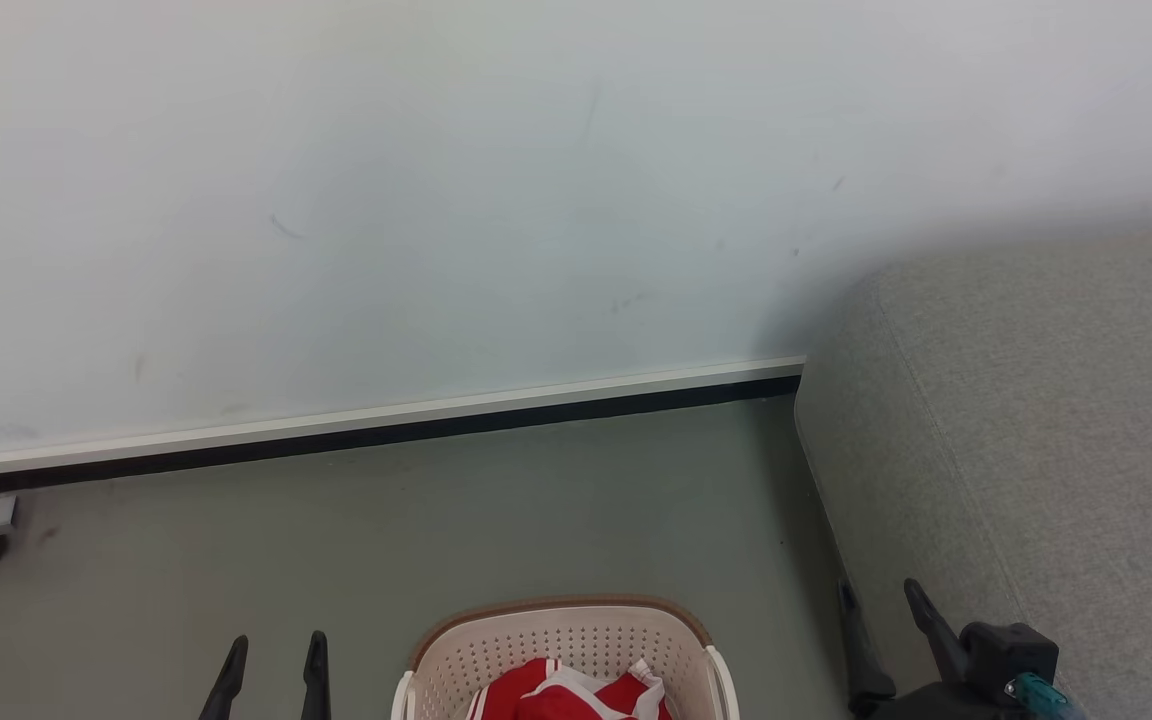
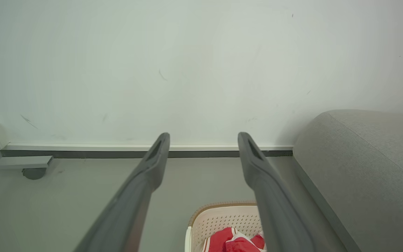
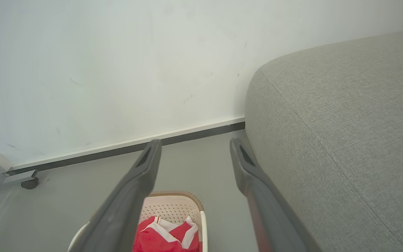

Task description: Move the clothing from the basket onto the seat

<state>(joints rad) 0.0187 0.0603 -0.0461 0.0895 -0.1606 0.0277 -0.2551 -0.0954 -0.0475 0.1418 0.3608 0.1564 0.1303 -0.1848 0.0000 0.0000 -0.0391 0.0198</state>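
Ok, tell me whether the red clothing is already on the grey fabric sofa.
No, the red white-trimmed clothing lies in the cream perforated plastic basket on the floor beside the grey fabric sofa.

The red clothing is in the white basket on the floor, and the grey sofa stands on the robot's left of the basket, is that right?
Not quite: the side is wrong. The grey sofa stands on the robot's right of the basket, as the head view shows. The rest holds: the red clothing lies in the white basket on the floor.
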